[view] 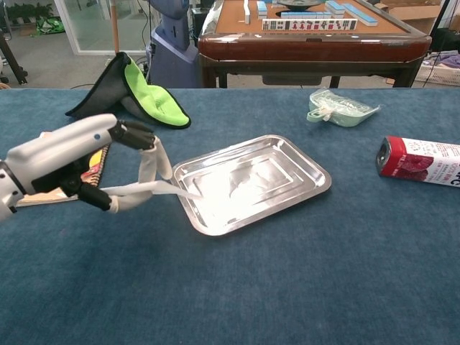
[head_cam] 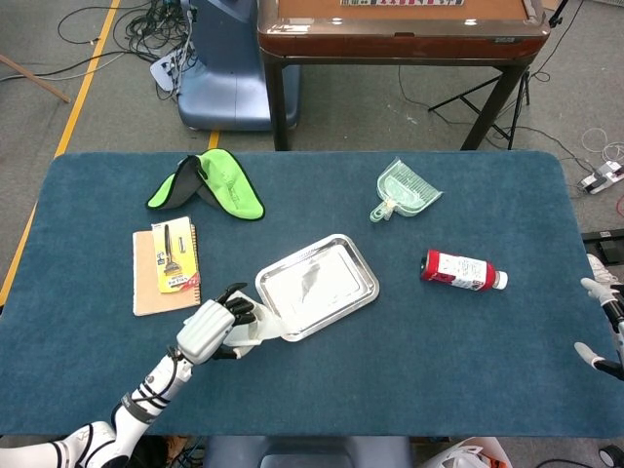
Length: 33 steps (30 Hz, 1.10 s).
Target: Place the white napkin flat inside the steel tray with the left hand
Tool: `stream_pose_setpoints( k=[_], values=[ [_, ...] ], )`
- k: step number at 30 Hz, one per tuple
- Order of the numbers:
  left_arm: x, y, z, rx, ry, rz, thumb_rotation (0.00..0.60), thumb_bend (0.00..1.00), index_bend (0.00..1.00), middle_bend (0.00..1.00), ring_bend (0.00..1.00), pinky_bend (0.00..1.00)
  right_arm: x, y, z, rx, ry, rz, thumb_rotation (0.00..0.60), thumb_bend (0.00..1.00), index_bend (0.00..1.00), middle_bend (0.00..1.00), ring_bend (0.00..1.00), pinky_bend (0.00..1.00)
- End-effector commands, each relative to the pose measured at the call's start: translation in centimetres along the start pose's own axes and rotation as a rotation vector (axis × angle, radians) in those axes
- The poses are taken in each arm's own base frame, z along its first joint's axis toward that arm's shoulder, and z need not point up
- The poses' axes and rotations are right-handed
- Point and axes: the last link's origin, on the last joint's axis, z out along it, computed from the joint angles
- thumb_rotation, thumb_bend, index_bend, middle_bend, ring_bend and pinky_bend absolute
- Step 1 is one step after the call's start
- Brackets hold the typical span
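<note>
Holding the white napkin (view: 152,180) pinched between thumb and fingertips, my left hand (view: 68,162) hangs above the tabletop (view: 287,280) just off the near-left corner of the steel tray (view: 302,188). The napkin is lifted clear of the cloth and bunched; a flat tongue of it reaches toward the tray, its tip over or touching the near-left rim. I cannot tell which. None of it lies spread in the tray's floor yet.

From my hand, the tray lies to the right and a little farther from me. In the head view its long axis runs diagonally, from the corner beside my hand (head_cam: 208,331) up toward the far right. As I judge it, the carry should follow that diagonal inward.

My right hand (head_cam: 606,327) shows only at the far right edge, well apart from the tray, fingers apart and holding nothing.
</note>
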Motion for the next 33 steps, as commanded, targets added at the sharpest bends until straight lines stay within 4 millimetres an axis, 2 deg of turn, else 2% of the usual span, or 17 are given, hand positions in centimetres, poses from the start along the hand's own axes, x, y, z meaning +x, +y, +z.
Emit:
stream_pose_setpoints(
  k=[1, 7, 13, 19, 24, 29, 33],
  values=[
    [1.6, 0.6, 1.3, -0.027, 0.059, 0.000, 0.600, 0.33, 0.62, 0.42, 0.36, 0.10, 0.0, -0.1, 0.0, 0.002, 0.001, -0.001, 0.600, 0.09, 0.21, 0.31, 0.20, 0.25],
    [3.7, 2.0, 4.1, -0.066, 0.152, -0.032, 0.600, 0.33, 0.62, 0.42, 0.36, 0.11, 0.1, -0.1, -0.1, 0.002, 0.005, 0.000, 0.600, 0.08, 0.21, 0.31, 0.20, 0.25],
    [3.5, 3.3, 6.5, -0.098, 0.157, -0.105, 0.600, 0.33, 0.60, 0.42, 0.36, 0.11, 0.2, -0.1, -0.1, 0.000, 0.006, 0.000, 0.600, 0.08, 0.21, 0.31, 0.20, 0.25],
    [2.3, 5.4, 9.5, -0.158, 0.154, -0.162, 0.600, 0.33, 0.59, 0.42, 0.36, 0.11, 0.2, -0.2, 0.1, 0.004, 0.006, -0.005, 0.600, 0.08, 0.21, 0.31, 0.20, 0.25],
    [-0.1, 6.3, 11.4, -0.174, 0.089, -0.196, 0.600, 0.32, 0.56, 0.42, 0.35, 0.11, 0.2, -0.1, 0.1, -0.001, 0.004, -0.004, 0.600, 0.08, 0.21, 0.31, 0.20, 0.25],
    [-2.8, 5.3, 12.2, -0.139, 0.012, -0.153, 0.600, 0.32, 0.53, 0.42, 0.34, 0.11, 0.2, -0.2, 0.0, -0.001, 0.005, -0.003, 0.600, 0.08, 0.21, 0.31, 0.20, 0.25],
    [-3.4, 3.7, 12.1, -0.095, -0.015, -0.134, 0.600, 0.32, 0.50, 0.42, 0.33, 0.11, 0.4, -0.1, -0.2, -0.005, 0.010, -0.006, 0.600, 0.08, 0.21, 0.31, 0.20, 0.25]
  ],
)
